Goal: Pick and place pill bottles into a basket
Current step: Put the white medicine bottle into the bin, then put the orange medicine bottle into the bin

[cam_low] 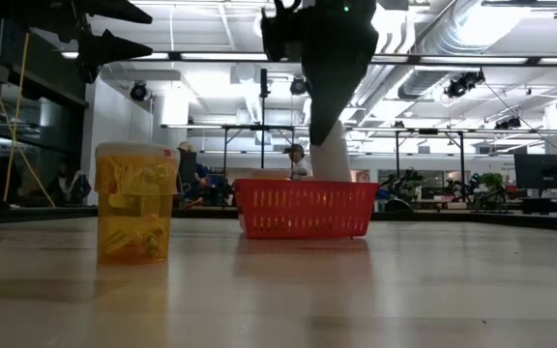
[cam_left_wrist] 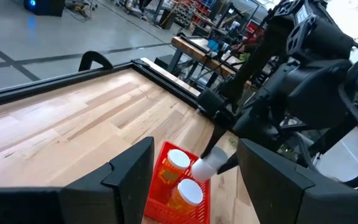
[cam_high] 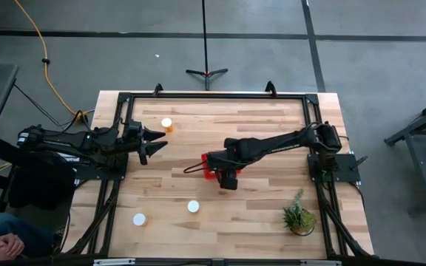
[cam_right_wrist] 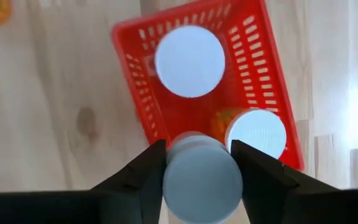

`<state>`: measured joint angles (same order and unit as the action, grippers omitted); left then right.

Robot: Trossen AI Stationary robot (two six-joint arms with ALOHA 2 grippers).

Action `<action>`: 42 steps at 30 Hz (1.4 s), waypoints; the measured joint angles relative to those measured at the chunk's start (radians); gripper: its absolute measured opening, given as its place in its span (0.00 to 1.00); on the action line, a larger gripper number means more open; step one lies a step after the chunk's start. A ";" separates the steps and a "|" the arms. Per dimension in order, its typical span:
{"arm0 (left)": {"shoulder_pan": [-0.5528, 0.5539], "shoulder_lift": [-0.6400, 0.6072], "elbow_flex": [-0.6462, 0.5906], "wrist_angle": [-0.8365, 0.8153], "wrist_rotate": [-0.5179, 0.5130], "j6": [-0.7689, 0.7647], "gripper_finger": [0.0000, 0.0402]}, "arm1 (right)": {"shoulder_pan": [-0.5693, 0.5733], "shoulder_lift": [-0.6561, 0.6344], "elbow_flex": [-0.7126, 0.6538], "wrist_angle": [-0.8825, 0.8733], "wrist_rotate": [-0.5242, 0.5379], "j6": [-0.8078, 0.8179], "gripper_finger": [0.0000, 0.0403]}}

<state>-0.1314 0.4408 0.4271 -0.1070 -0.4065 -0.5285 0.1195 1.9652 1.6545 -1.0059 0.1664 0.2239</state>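
Observation:
The red latticed basket (cam_high: 209, 164) stands mid-table and holds two pill bottles with white caps (cam_right_wrist: 189, 61) (cam_right_wrist: 257, 134), standing upright. My right gripper (cam_high: 228, 177) is over the basket, shut on a third pill bottle (cam_right_wrist: 201, 180). Three more bottles stand on the table: one at the far left (cam_high: 167, 124) and two near the front (cam_high: 193, 207) (cam_high: 139, 219). One of them looms large in the low view (cam_low: 135, 203). My left gripper (cam_high: 157, 140) is open and empty, raised above the table left of the basket. My right gripper pinches the bottle's white cap (cam_right_wrist: 185, 155) by its sides between the two fingers. The fingers come from above, pointing down. The bottle hangs roughly upright, cap up, its lower part inside the basket's near-right side (cam_low: 332, 164). The basket wall hides whether it touches the floor.
A small green potted plant (cam_high: 299, 216) stands at the table's near right corner. A black frame (cam_high: 213, 96) runs round the table's edges. A person's hands (cam_high: 2, 247) show beyond the near left corner.

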 joint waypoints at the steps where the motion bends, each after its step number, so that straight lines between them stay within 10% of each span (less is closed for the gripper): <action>1: 0.000 0.000 0.000 0.000 0.000 0.000 0.66 | -0.002 0.000 -0.010 0.002 0.005 0.004 0.42; 19: 0.000 0.000 0.000 0.000 0.033 -0.002 0.66 | -0.002 0.000 -0.100 0.105 -0.029 0.041 0.26; 33: 0.000 0.000 0.000 0.000 0.033 -0.002 0.66 | -0.005 -0.141 -0.098 0.165 -0.047 0.116 0.47; 42: 0.000 0.000 0.000 0.000 0.033 -0.002 0.66 | -0.064 -0.392 -0.098 0.557 -0.175 0.089 0.45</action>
<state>-0.1314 0.4408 0.4271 -0.1071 -0.3730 -0.5301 0.0557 1.5731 1.5562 -0.4491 -0.0090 0.3128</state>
